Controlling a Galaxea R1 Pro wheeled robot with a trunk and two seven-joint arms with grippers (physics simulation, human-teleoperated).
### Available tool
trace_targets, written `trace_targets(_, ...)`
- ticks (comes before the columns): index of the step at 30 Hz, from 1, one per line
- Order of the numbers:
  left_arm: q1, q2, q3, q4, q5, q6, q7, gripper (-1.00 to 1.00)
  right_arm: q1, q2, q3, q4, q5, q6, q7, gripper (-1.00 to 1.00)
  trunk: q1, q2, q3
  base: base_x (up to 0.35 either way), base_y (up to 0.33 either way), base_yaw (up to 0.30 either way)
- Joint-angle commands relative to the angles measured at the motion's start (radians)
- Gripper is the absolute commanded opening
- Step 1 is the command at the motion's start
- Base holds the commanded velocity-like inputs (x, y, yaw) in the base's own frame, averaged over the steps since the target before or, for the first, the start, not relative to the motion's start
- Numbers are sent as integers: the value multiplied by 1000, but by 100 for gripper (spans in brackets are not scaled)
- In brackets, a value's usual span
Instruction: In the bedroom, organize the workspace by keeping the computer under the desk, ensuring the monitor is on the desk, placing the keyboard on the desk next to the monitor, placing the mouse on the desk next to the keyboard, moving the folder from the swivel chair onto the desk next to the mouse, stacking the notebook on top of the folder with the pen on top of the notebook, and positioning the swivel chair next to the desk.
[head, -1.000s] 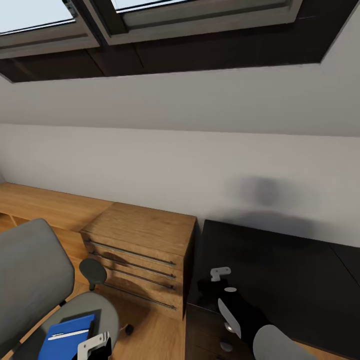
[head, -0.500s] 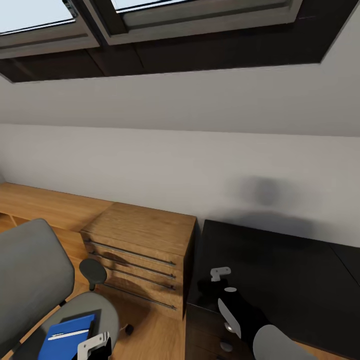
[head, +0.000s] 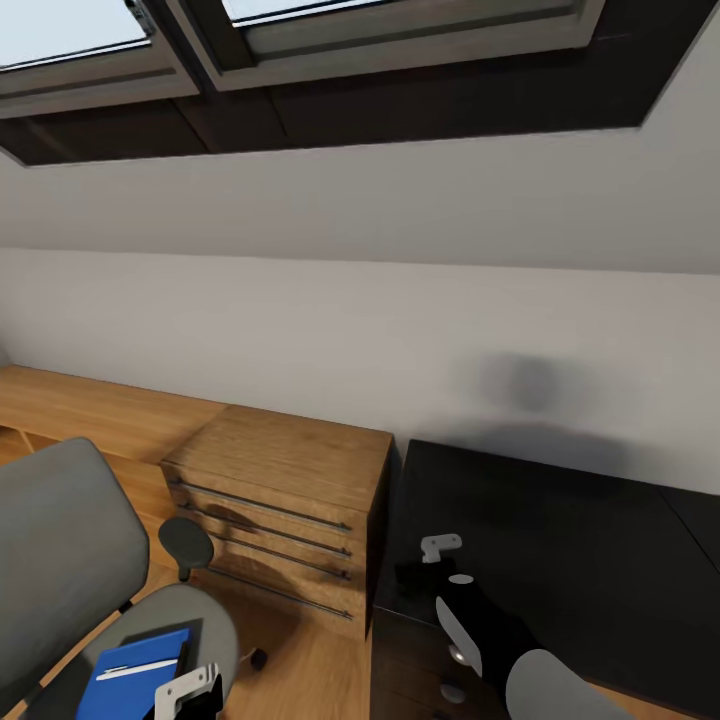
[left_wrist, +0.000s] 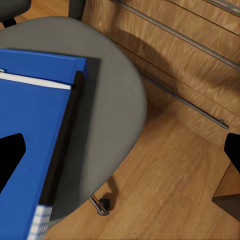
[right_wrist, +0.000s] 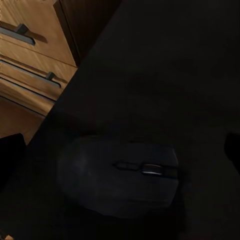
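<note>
With its fingers apart over the mouse (right_wrist: 120, 177) at the bench (head: 560, 530) edge, the right pincer (right_wrist: 122, 150) looks set for release or retreat — the left pincer (left_wrist: 120, 150), also apart, hovers over the folder (left_wrist: 30, 145) on the swivel chair (head: 60, 540), likely next.

The folder (head: 133, 673) lies on the chair (head: 60, 560) seat, pen (head: 137, 668) on top (notebook (head: 195, 632) tucked underneath); a drawer chest (head: 285, 505) stands between chair and desk (head: 560, 540), where the mouse (right_wrist: 120, 175) rests
</note>
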Motion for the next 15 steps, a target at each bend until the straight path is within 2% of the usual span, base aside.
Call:
trace_targets(1, -1, 1, -5, 0, 10, -5, 7, 100, -1, -1, 8, -2, -10, 4, -8, 100, -4, 6, 2, 0, 0, 0)
trace_targets(15, -1, 2, -5, 3, 10, -4, 7, 100, -1, -4, 6, -12, -10, -4, -12, 100, -57, 104, 46, 0, 0, 0)
